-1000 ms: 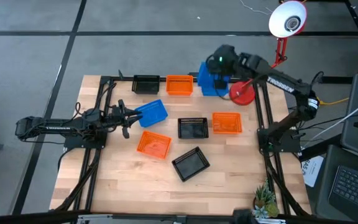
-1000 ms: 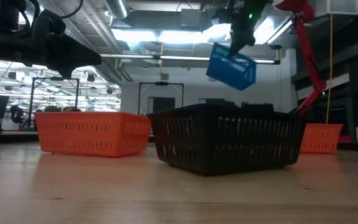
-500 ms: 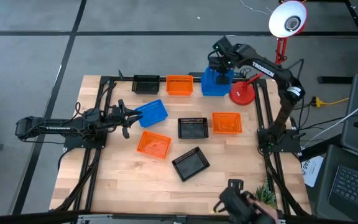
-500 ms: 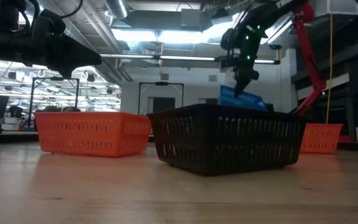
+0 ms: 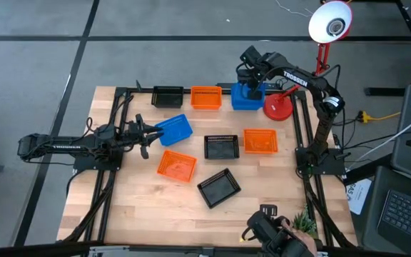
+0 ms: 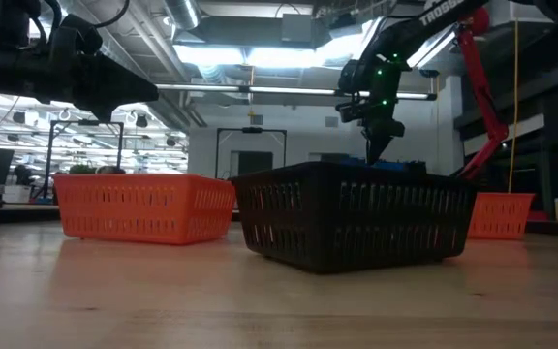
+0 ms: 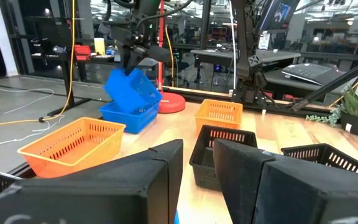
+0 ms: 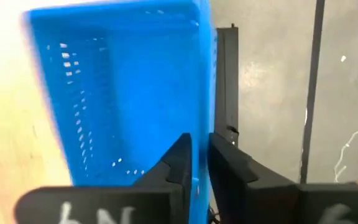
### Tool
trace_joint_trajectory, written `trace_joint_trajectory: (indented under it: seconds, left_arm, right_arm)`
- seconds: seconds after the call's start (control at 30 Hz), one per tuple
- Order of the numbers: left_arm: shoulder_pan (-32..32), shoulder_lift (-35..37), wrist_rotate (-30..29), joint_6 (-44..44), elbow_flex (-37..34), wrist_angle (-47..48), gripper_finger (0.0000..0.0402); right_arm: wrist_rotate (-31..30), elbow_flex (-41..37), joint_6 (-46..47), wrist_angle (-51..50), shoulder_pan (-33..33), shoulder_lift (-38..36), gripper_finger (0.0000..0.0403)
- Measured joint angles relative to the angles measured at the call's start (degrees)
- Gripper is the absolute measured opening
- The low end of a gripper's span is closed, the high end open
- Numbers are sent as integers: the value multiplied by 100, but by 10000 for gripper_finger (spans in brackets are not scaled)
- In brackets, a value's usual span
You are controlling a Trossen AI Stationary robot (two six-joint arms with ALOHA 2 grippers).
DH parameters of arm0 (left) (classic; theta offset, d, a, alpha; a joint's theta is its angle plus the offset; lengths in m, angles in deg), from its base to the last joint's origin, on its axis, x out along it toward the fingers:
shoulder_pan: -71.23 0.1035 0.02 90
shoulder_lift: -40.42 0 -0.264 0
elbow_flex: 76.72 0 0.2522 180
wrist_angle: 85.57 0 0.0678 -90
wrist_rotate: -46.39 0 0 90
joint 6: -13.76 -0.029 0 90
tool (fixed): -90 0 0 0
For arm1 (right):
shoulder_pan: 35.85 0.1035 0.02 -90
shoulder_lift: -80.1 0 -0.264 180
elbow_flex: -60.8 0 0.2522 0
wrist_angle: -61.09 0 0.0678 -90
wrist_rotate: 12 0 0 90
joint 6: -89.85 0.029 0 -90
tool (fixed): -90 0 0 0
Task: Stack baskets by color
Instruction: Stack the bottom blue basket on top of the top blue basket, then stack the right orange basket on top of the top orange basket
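At the table's far right a blue basket (image 7: 132, 89) sits tilted, its lower end inside a second blue basket (image 7: 128, 118) that rests on the table. My right gripper (image 5: 249, 80) stands above it, shut on its raised edge. A third blue basket (image 5: 175, 128) lies at the left, just beside my left gripper (image 5: 147, 137), which is level and open with nothing between its fingers. Black baskets (image 5: 167, 96), (image 5: 221, 146), (image 5: 218, 188) and orange baskets (image 5: 205, 97), (image 5: 260, 140), (image 5: 176, 165) lie singly on the table. My right gripper has the blue basket's side wall at its top rim (image 8: 205, 118) between its two fingers, one inside the basket and one outside. The fingers come steeply from above. The held edge is up, and the basket's lower end sits in the blue basket beneath.
A red lamp base (image 5: 277, 107) stands right beside the blue stack, its white lamp head (image 5: 330, 21) beyond the far edge. A small plant (image 5: 304, 225) and a dark object (image 5: 270, 235) are at the near right edge. Bare wood lies near left.
My right gripper has come down steeply toward the far right corner, tipping further downward, with the blue basket. The basket hung clear above the table and now stands tilted with its lower end in the other blue basket.
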Motion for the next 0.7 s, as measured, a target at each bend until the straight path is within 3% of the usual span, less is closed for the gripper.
trace_joint_trajectory:
  seconds: [0.37,0.5,0.7]
  left_arm:
    - [-1,2,-1,0,0,2,82]
    - [-2,2,0,0,0,2,82]
    - [0,2,0,2,0,2,82]
  right_arm:
    - [21,0,39,-12,12,0,79]
    - [56,0,470,-141,180,-36,80]
    - [1005,-2,1087,-1433,539,-190,80]
